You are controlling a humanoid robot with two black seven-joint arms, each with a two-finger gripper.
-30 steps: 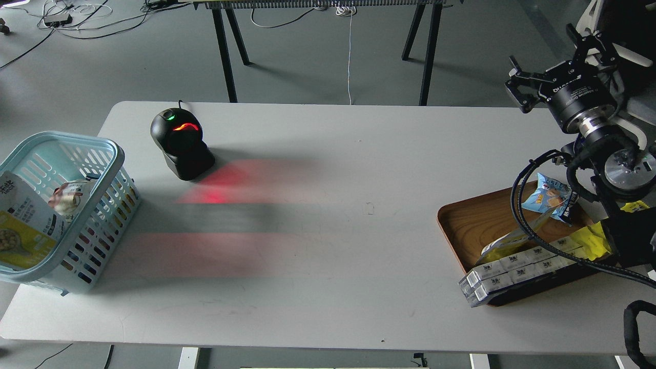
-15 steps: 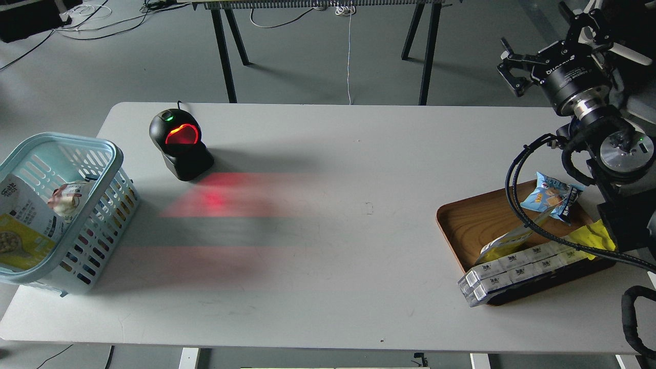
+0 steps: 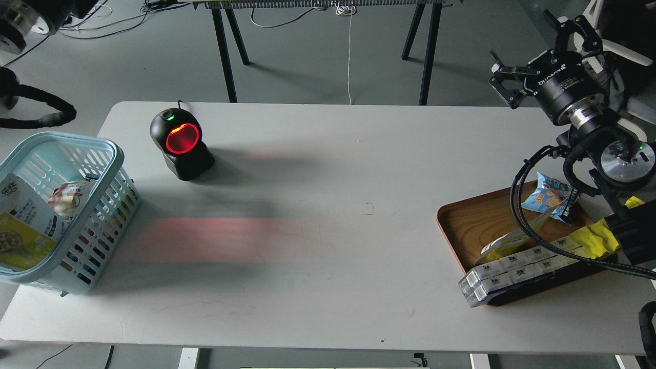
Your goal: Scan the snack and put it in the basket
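The snack (image 3: 23, 220) sits inside the basket (image 3: 110, 154) at the far left of the counter (image 3: 328, 246), propped upright against the near wall, its white top above the rim line and its yellow lower body down among the slats, so by the look of it the placing step is already done. Beside it in the basket lies another small pale packet (image 3: 66, 200), touching or nearly touching it. The scanner (image 3: 179, 141) glows red on the counter, well apart from the basket, throwing a red wash across the surface. On the right, the right end effector (image 3: 533, 64) hangs high above the counter's far corner, its two fingers spread apart and holding nothing. The left arm shows only as a dark bulk at the top-left edge, and its end effector is out of sight. As for handling, I'd judge that pouch light, thin and flexible: a film bag that will crumple or bow if pinched in the middle, and glossy enough to slip. The best hold looks to be the flat sealed top edge, where the film is stiffest. Over on the wooden tray (image 3: 471, 220), the blue crinkly packet (image 3: 548, 197), a yellow wrapper (image 3: 589, 241) and a row of white cartons (image 3: 512, 266) wait, partly crossed by the arm's cables.
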